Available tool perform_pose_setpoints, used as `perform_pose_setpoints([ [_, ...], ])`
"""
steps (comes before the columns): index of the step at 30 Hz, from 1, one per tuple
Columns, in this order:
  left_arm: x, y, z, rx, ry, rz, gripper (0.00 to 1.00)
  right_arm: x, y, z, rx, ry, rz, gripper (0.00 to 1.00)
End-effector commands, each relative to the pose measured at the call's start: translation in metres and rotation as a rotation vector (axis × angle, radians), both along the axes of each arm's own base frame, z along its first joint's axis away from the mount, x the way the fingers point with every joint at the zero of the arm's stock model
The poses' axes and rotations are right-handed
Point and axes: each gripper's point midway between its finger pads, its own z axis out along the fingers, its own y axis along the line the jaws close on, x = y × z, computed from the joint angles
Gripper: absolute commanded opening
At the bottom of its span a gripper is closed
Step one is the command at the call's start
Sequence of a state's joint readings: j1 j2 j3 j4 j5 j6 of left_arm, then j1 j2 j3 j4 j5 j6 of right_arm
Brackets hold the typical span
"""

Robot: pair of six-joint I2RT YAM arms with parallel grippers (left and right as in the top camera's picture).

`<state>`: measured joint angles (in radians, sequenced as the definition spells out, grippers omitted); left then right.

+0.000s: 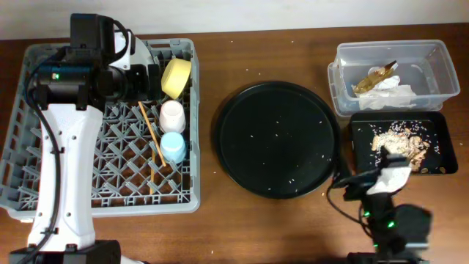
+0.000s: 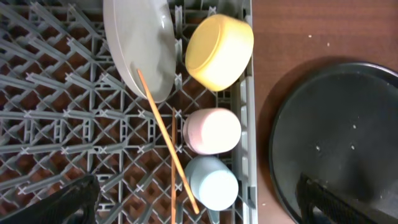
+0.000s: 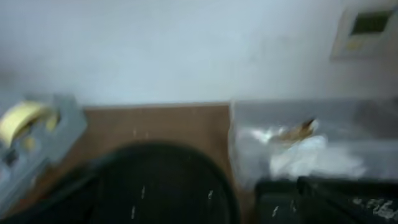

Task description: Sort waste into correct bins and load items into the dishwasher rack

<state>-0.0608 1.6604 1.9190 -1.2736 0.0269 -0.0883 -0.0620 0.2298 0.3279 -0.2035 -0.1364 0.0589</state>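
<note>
Brown table (image 1: 278, 44). Rack (image 1: 176, 199) holds plate (image 2: 140, 50), bowl (image 2: 219, 51), 2 cups, pink (image 2: 211, 130) and blue (image 2: 212, 183), and chopsticks (image 2: 165, 134). Tissues (image 1: 392, 94) and wrapper (image 1: 370, 81) lie in the tub (image 1: 440, 55), scraps (image 1: 399, 139) in the tray (image 1: 437, 125). Left gripper (image 2: 196, 186) gapes wide, empty. Right gripper (image 1: 388, 167) is wide open and empty too.

The overhead camera faces straight down from well above the worktop (image 1: 293, 55) and covers the full layout, from the dishwasher rack (image 1: 124, 176) at left to the clear tub (image 1: 388, 45) at right. The left wrist camera looks down from close above the rack's right side. The right wrist camera sits low, faces the back wall, and is blurred. All 3 views share the round black tray (image 1: 278, 139) and the yellow bowl (image 1: 176, 77).
</note>
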Motion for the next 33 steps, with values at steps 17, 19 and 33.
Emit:
perform_pose_setpoints([
  [17,0.001,0.006,0.004,0.021,-0.016,0.009,0.99,-0.001,0.024,-0.072,0.001,-0.041,0.103,0.98],
  [19,0.005,0.006,0.018,0.05,-0.112,-0.035,0.99,-0.001,0.024,-0.072,0.001,-0.041,0.103,0.98],
  [33,-0.144,0.057,-0.143,0.104,-0.884,0.129,0.99,-0.001,0.024,-0.072,0.001,-0.041,0.103,0.98],
])
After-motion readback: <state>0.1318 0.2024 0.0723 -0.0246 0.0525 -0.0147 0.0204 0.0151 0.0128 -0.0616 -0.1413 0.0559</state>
